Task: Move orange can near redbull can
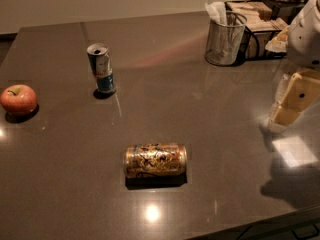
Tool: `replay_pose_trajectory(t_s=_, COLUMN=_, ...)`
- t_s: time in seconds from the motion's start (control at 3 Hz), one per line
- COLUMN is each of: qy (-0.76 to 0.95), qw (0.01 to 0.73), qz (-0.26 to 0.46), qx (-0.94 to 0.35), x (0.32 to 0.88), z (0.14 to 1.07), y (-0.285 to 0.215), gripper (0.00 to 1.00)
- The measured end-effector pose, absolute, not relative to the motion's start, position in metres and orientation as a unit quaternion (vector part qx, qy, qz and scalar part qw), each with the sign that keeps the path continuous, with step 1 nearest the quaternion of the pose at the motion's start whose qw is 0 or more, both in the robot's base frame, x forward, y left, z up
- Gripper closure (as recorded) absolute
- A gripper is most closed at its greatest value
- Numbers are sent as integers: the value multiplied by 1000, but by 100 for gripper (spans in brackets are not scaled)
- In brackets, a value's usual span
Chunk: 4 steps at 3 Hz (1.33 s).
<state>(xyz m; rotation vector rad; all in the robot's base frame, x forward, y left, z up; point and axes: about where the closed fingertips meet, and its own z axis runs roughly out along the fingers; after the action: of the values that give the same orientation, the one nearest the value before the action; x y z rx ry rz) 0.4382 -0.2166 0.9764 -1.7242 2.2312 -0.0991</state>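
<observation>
The orange can (155,160), golden-orange with dark swirls and silver ends, lies on its side near the front middle of the dark table (200,99). The redbull can (101,68), slim and silver-blue, stands upright at the back left, well apart from the orange can. My gripper (292,101) hangs at the right edge of the view, above the table's right side, far from both cans. It holds nothing that I can see.
A red apple (18,99) sits at the left edge. A metal mesh cup with napkins (225,34) stands at the back right, beside a box-like organiser (260,21). The table's front edge runs along the lower right.
</observation>
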Motion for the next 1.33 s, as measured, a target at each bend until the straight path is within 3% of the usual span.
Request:
replay_pose_trajectory(t_s=0.33, qy=781, qw=159, qz=-35, qx=-603, x=438, z=976, y=-217, gripper=0)
replay_pose_trajectory(t_s=1.33, qy=729, qw=183, qz=21, qx=-659, x=434, z=934, y=-110, gripper=0)
